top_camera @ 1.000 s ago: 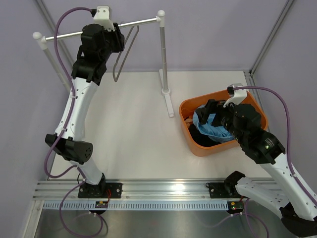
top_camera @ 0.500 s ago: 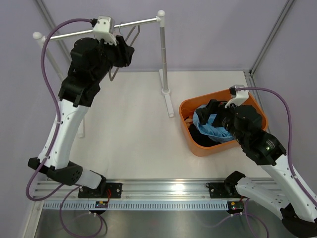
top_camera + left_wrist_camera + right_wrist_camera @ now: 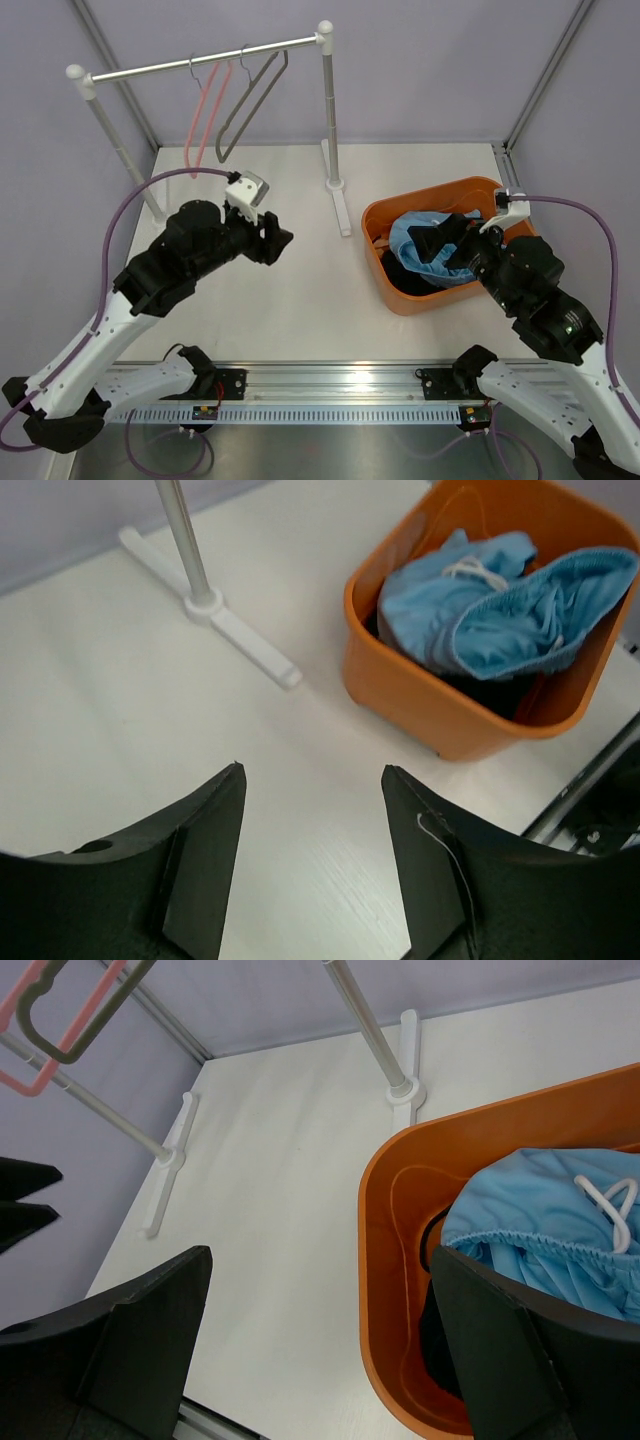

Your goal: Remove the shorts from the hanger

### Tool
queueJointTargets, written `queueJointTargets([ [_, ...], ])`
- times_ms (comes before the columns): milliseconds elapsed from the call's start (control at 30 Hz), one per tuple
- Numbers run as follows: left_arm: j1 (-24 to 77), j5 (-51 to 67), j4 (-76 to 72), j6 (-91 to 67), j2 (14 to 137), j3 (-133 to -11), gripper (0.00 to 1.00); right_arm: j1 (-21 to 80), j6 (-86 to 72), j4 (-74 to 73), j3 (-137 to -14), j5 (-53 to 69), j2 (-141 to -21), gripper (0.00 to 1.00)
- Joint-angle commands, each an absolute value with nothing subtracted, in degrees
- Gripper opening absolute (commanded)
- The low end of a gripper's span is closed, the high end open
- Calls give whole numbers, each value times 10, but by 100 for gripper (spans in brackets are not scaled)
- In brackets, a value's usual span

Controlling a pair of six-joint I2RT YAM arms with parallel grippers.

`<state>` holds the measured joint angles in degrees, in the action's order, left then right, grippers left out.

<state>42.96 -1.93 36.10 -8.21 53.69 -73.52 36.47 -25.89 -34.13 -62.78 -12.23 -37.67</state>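
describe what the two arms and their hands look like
The left arm and right arm have white shells with black joint housings. The left hand and right hand each have two matte black wedge-shaped fingers. A purple cable runs to a white camera mount at each wrist.

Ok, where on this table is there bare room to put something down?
Bare white tabletop lies between the metal clothes rack's foot and the near rail, left of the orange plastic bin. The bin is crowded with sky-blue shorts.
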Motion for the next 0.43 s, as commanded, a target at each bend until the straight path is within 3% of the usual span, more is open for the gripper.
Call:
queueJointTargets([
  [0,439,-22,323,-81,507,-665,61,362,-278,-336,-613,-112,-365,99],
  [400,439,-10,294,-78,473,-579,63,362,-289,-307,-570,-94,-359,100],
])
